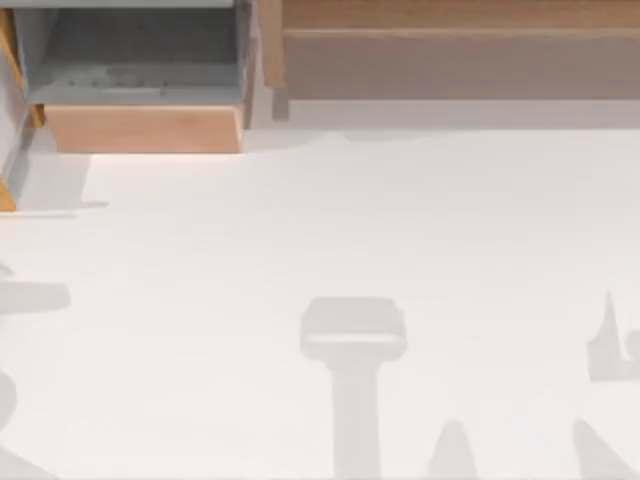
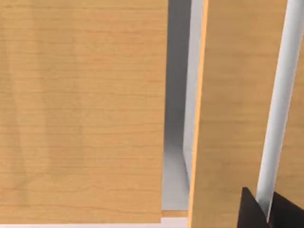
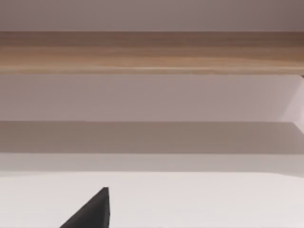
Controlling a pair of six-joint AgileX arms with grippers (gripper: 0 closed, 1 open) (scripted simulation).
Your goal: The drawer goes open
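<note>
The left gripper's fingers [image 2: 249,206] were matte black, flat-faced and sharply angular; the right gripper's finger [image 3: 92,211] was a black wedge.

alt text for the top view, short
A white table from above, with a pulled-out, grey-lined box with a tan wood front at the far left. A sliver of orange-brown drawer sits at the left edge, and a long wooden unit along the far right.

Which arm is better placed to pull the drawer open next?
Left. The left pincer is close up against wood fronts, and the drawer lies at the top view's far left. The right pincer faces the long wooden unit from farther back.
</note>
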